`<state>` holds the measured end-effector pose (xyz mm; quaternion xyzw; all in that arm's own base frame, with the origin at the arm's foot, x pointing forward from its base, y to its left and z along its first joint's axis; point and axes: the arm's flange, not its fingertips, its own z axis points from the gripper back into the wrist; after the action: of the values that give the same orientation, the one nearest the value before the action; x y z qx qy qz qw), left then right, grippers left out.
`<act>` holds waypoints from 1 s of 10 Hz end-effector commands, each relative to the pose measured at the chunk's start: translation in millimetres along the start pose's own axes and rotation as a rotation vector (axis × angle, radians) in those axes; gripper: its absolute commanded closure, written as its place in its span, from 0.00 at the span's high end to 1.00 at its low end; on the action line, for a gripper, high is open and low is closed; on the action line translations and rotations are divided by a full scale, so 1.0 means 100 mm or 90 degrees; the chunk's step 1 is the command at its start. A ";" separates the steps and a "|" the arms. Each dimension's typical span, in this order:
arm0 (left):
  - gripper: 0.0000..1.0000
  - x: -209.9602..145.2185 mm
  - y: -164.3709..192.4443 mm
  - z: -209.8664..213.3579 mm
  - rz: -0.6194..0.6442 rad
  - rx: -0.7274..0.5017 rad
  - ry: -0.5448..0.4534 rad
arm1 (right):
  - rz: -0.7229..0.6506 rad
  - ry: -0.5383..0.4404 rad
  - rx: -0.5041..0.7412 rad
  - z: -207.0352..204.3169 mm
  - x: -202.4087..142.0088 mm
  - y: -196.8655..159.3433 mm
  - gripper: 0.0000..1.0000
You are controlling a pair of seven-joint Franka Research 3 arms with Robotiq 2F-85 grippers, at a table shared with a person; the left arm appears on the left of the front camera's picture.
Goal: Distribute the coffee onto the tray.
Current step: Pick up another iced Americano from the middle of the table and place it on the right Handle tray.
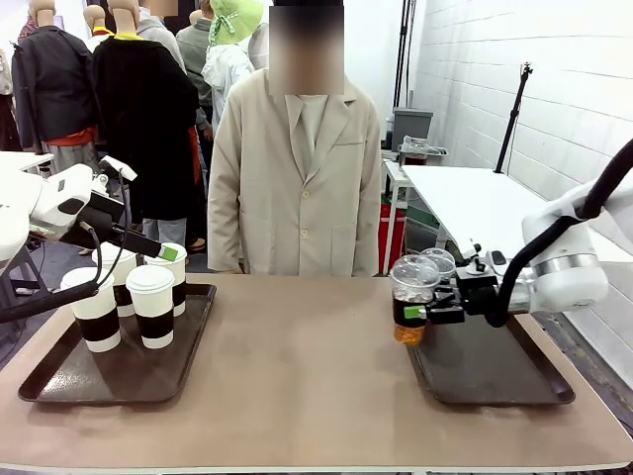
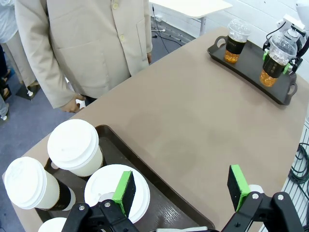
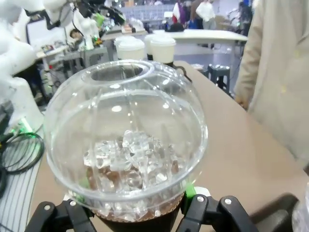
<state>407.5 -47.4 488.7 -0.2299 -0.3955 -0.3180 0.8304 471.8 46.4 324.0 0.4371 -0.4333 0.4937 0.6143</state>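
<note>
Gripping iced coffee [image 1: 412,297] (right jaws)

A person in a beige coat [image 1: 297,188] stood at the far edge of the tan bench [image 1: 307,386], behind whom a white table [image 1: 485,203] stood beside a white brick wall [image 1: 554,89].

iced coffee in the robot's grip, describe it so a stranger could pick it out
Look at the dark tray on the right side of the table. Two clear dome-lidded cups are near its left edge. The iced coffee is the nearer one, clamped in the right gripper jaws; the other cup stands free behind.
</note>
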 end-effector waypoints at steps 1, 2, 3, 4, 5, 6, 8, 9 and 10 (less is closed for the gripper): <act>1.00 -0.02 0.03 -0.02 0.001 -0.006 -0.003 | 0.020 0.017 -0.016 0.17 -0.11 -0.07 0.78; 1.00 -0.02 0.03 -0.02 0.001 -0.006 -0.003 | 0.024 0.032 -0.010 0.26 -0.19 -0.12 0.78; 1.00 -0.02 0.03 -0.02 0.001 -0.006 -0.003 | 0.025 0.034 -0.005 0.33 -0.28 -0.19 0.78; 1.00 -0.02 0.03 -0.02 0.001 -0.006 -0.003 | 0.027 0.031 -0.005 0.40 -0.37 -0.27 0.78; 1.00 -0.02 0.03 -0.02 0.001 -0.006 -0.003 | 0.028 0.023 -0.011 0.46 -0.46 -0.34 0.78; 1.00 -0.02 0.03 -0.02 0.001 -0.006 -0.003 | 0.023 0.017 -0.011 0.49 -0.54 -0.41 0.78; 1.00 -0.02 0.03 -0.02 0.001 -0.006 -0.003 | 0.020 0.009 -0.017 0.54 -0.68 -0.51 0.78; 1.00 -0.02 0.03 -0.02 0.001 -0.006 -0.003 | 0.023 0.005 -0.016 0.54 -0.71 -0.53 0.78; 1.00 -0.02 0.03 -0.02 0.001 -0.006 -0.003 | 0.014 0.008 -0.021 0.53 -0.75 -0.55 0.78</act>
<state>407.5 -47.3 488.6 -0.2298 -0.3954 -0.3179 0.8305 507.0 -27.9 262.4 0.4182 -0.4329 0.4975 0.6246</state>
